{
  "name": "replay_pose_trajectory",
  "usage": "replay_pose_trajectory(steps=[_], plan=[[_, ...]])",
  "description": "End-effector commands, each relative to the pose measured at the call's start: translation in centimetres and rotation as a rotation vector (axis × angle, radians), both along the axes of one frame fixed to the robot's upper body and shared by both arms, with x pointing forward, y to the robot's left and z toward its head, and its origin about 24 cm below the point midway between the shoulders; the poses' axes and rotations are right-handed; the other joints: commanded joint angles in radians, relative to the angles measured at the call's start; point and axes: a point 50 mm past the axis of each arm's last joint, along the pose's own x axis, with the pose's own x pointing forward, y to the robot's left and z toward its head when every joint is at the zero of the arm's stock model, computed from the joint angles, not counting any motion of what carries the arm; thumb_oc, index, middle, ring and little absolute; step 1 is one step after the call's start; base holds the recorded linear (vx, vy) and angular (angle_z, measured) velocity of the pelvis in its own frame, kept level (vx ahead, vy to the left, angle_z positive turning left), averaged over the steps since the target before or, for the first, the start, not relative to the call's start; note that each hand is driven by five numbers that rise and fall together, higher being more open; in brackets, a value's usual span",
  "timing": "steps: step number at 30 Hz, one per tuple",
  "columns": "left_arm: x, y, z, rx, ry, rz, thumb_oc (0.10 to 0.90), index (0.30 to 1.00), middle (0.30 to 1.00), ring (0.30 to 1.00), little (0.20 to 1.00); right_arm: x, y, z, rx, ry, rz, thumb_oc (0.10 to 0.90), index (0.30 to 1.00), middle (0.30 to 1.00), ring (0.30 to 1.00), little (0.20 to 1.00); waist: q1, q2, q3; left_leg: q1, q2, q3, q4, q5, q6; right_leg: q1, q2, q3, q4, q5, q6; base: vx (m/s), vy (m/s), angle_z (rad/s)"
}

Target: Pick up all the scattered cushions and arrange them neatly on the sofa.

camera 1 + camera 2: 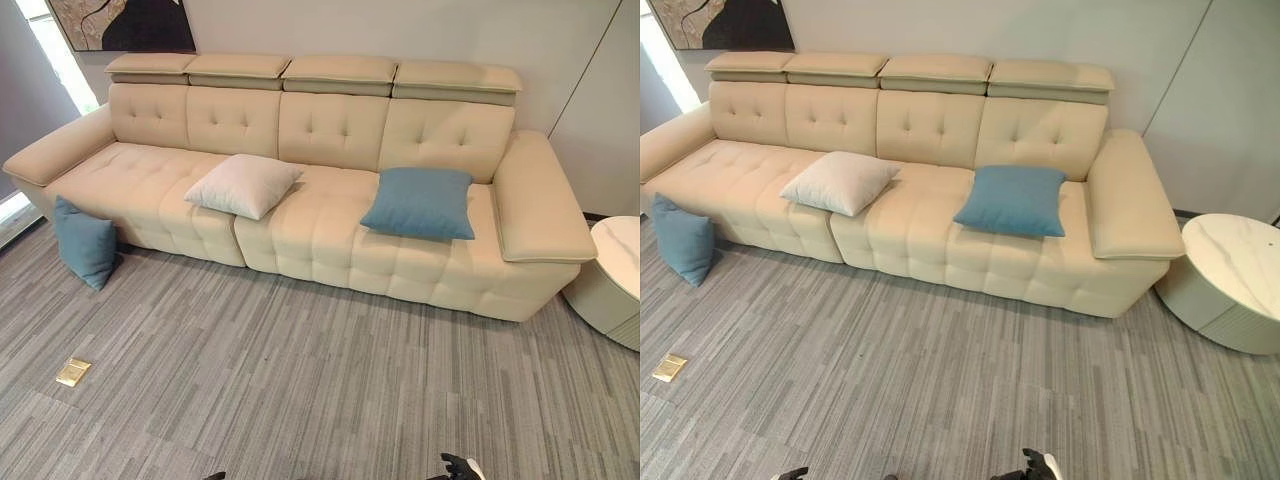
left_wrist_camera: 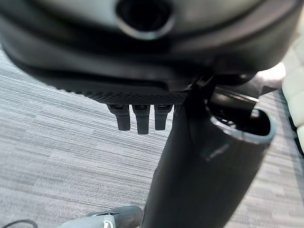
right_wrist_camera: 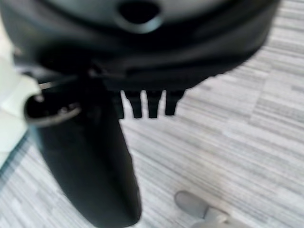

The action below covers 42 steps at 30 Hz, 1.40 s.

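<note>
A long cream sofa (image 1: 150,180) stands against the wall. A white cushion (image 1: 243,185) lies flat on its seat near the middle. A blue cushion (image 1: 420,203) lies on the seat towards the right armrest. Another blue cushion (image 1: 84,243) stands on the carpet, leaning against the sofa's front at its left end. My left hand (image 2: 137,118) hangs low over the carpet with straight fingers, holding nothing. My right hand (image 3: 147,104) hangs the same way, open and empty. Both hands (image 1: 460,467) sit at the near edge of the eye views, far from the cushions.
A round white side table (image 1: 620,270) stands beside the sofa's right armrest. A small gold flat object (image 1: 73,372) lies on the grey striped carpet at the left. A framed picture (image 1: 120,22) hangs above the sofa's left end.
</note>
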Motion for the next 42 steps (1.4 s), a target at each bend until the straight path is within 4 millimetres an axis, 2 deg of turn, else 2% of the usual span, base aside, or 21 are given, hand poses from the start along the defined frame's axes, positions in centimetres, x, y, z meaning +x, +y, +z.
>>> replay_pose_trajectory(steps=[1, 15, 24, 28, 29, 31, 33, 34, 37, 40, 41, 42], plan=[[3.4, -1.2, 0.5, -0.024, -0.070, -0.103, 0.800, 0.900, 0.900, 0.900, 0.900, 2.1, 0.5, 0.4, -0.005, -0.042, 0.027, 0.800, 0.900, 0.900, 0.900, 0.900, -0.006, -0.038, 0.025, 0.015, -0.023, -0.035, 0.001, -0.136, -0.004, -0.016, -0.068, -0.026, 0.005, -0.044, 0.091, 0.00, 0.000, 0.00], [4.6, -2.0, 0.6, -0.056, -0.086, -0.186, 0.800, 0.900, 0.900, 0.900, 0.900, 1.6, 0.2, 0.3, 0.011, -0.027, 0.009, 0.800, 0.900, 0.900, 0.900, 0.900, -0.035, -0.029, 0.030, 0.024, -0.012, -0.025, 0.001, -0.142, -0.009, -0.013, -0.054, -0.003, 0.005, -0.055, 0.078, 0.01, -0.036, -0.03], [6.2, -3.2, 1.0, -0.092, -0.133, -0.241, 0.800, 0.900, 0.900, 0.900, 0.900, 1.3, -0.1, 0.3, 0.019, -0.029, -0.028, 0.800, 0.900, 0.900, 0.900, 0.900, -0.063, -0.015, 0.050, 0.018, 0.025, -0.012, 0.012, -0.127, -0.028, -0.040, -0.025, 0.024, 0.041, -0.085, 0.048, 0.00, -0.091, -0.05], [7.6, -3.8, 1.5, -0.099, -0.173, -0.273, 0.800, 0.900, 0.900, 0.900, 0.900, 2.2, -0.6, 0.7, 0.029, -0.080, -0.082, 0.800, 0.900, 0.900, 0.900, 0.900, -0.080, -0.030, 0.087, -0.067, 0.040, 0.011, 0.185, -0.143, -0.058, -0.052, -0.017, 0.034, 0.059, -0.095, 0.021, -0.03, -0.111, 0.00], [7.6, -3.8, 1.5, -0.099, -0.173, -0.273, 0.800, 0.900, 0.900, 0.900, 0.900, 2.2, -0.6, 0.7, 0.029, -0.080, -0.082, 0.800, 0.900, 0.900, 0.900, 0.900, -0.080, -0.030, 0.087, -0.069, 0.041, 0.011, 0.188, -0.145, -0.058, -0.052, -0.017, 0.034, 0.059, -0.095, 0.021, 0.00, -0.070, 0.05], [7.9, -4.0, 1.6, -0.111, -0.182, -0.269, 0.800, 0.900, 0.900, 0.900, 0.900, 2.1, -0.9, 0.7, 0.020, -0.081, -0.095, 0.800, 0.900, 0.900, 0.900, 0.900, -0.078, -0.039, 0.107, -0.114, 0.043, 0.000, 0.301, -0.122, -0.067, -0.043, -0.012, 0.038, 0.063, -0.096, 0.005, 0.05, -0.098, -0.03], [7.8, -4.1, 1.6, -0.116, -0.183, -0.267, 0.800, 0.900, 0.900, 0.900, 0.900, 2.0, -1.0, 0.7, 0.018, -0.077, -0.096, 0.800, 0.900, 0.900, 0.900, 0.900, -0.078, -0.040, 0.113, -0.133, 0.045, -0.003, 0.336, -0.111, -0.066, -0.039, -0.011, 0.036, 0.066, -0.098, 0.000, 0.07, -0.055, -0.12], [7.8, -4.0, 1.6, -0.119, -0.186, -0.256, 0.800, 0.900, 0.900, 0.900, 0.900, 1.9, -1.1, 0.7, 0.013, -0.075, -0.109, 0.800, 0.900, 0.900, 0.900, 0.900, -0.072, -0.042, 0.121, -0.171, 0.028, -0.016, 0.354, -0.106, -0.053, -0.039, -0.011, 0.041, 0.069, -0.104, -0.001, 0.10, -0.009, -0.19], [7.4, -4.1, 1.4, -0.121, -0.174, -0.254, 0.800, 0.900, 0.900, 0.900, 0.900, 1.6, -1.3, 0.7, 0.007, -0.070, -0.115, 0.800, 0.900, 0.900, 0.900, 0.900, -0.063, -0.048, 0.114, -0.217, -0.019, -0.019, 0.297, -0.136, -0.032, -0.029, -0.015, 0.051, 0.055, -0.110, 0.013, 0.18, 0.018, -0.08], [7.3, -3.9, 1.4, -0.118, -0.179, -0.245, 0.800, 0.900, 0.900, 0.900, 0.900, 1.8, -1.1, 0.7, 0.003, -0.077, -0.103, 0.800, 0.900, 0.900, 0.900, 0.900, -0.045, -0.042, 0.114, -0.280, -0.048, -0.020, 0.227, -0.086, -0.024, -0.010, -0.006, 0.070, 0.046, -0.122, 0.022, 0.17, 0.056, -0.01], [7.3, -3.9, 1.4, -0.118, -0.179, -0.245, 0.800, 0.900, 0.900, 0.900, 0.900, 1.8, -1.1, 0.7, 0.003, -0.077, -0.103, 0.800, 0.900, 0.900, 0.900, 0.900, -0.045, -0.042, 0.114, -0.280, -0.048, -0.020, 0.227, -0.086, -0.024, -0.010, -0.006, 0.070, 0.046, -0.122, 0.022, 0.20, 0.085, -0.26], [7.1, -3.8, 1.3, -0.120, -0.173, -0.239, 0.800, 0.900, 0.900, 0.900, 0.900, 1.8, -0.9, 0.6, 0.011, -0.074, -0.109, 0.800, 0.900, 0.900, 0.900, 0.900, -0.034, -0.043, 0.105, -0.288, -0.053, -0.027, 0.218, -0.084, -0.018, 0.004, -0.003, 0.098, 0.050, -0.141, 0.028, 0.24, 0.118, -0.40]])
